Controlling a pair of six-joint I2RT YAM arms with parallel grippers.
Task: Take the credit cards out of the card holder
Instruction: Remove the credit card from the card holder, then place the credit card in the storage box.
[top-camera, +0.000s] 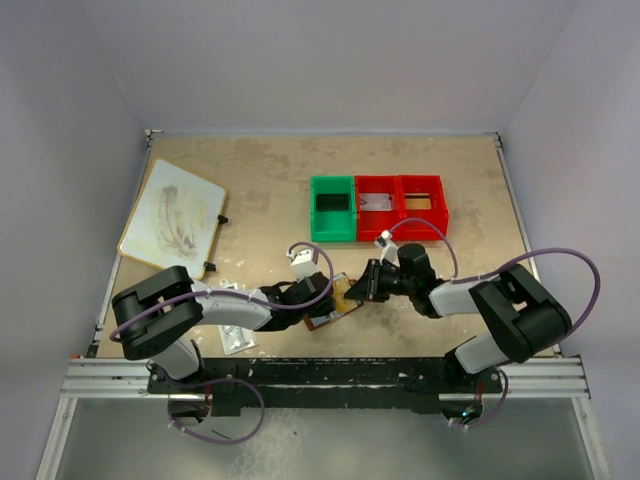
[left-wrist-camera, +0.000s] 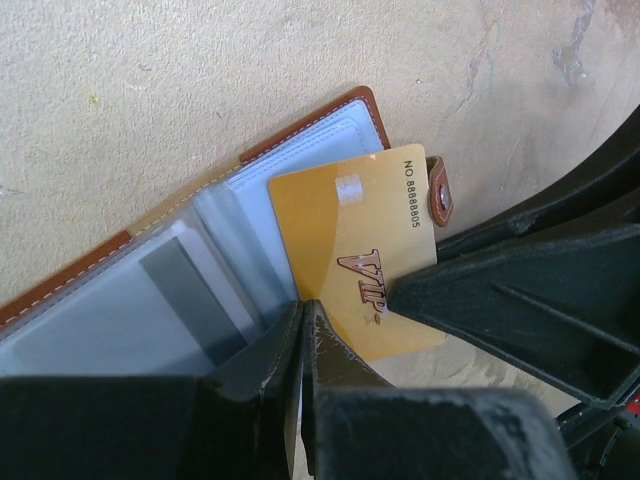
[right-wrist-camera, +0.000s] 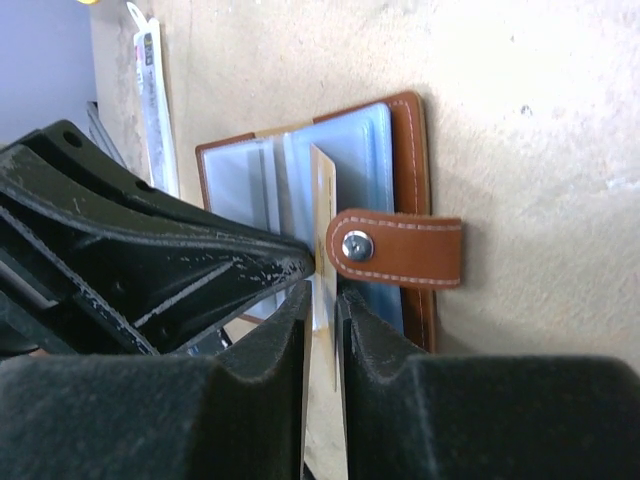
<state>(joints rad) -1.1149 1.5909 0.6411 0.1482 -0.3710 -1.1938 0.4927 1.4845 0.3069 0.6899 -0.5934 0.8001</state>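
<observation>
One card holder (left-wrist-camera: 300, 150), cut off; two cards: gold card (left-wrist-camera: 345, 240) pinched in right hand (right-wrist-camera: 322, 297), grey card (left-wrist-camera: 185, 285) dim behind plastic; left hand (left-wrist-camera: 303, 312) narrow.

Robot arms: two are working the table, one gripper apiece, left gripper (left-wrist-camera: 303, 312) and right gripper (right-wrist-camera: 322, 296).
Card holder (left-wrist-camera: 250, 210): one is lying open.
Credit cards: two are showing, one golden tan card (left-wrist-camera: 350, 260) and one silvery grey card (left-wrist-camera: 190, 295).
Bins: three are standing, one green bin (top-camera: 332, 233) and two red bins (top-camera: 376, 229).
White board (top-camera: 172, 215): one is lying flat.
Clear packet (top-camera: 236, 340): one is lying flat.
</observation>
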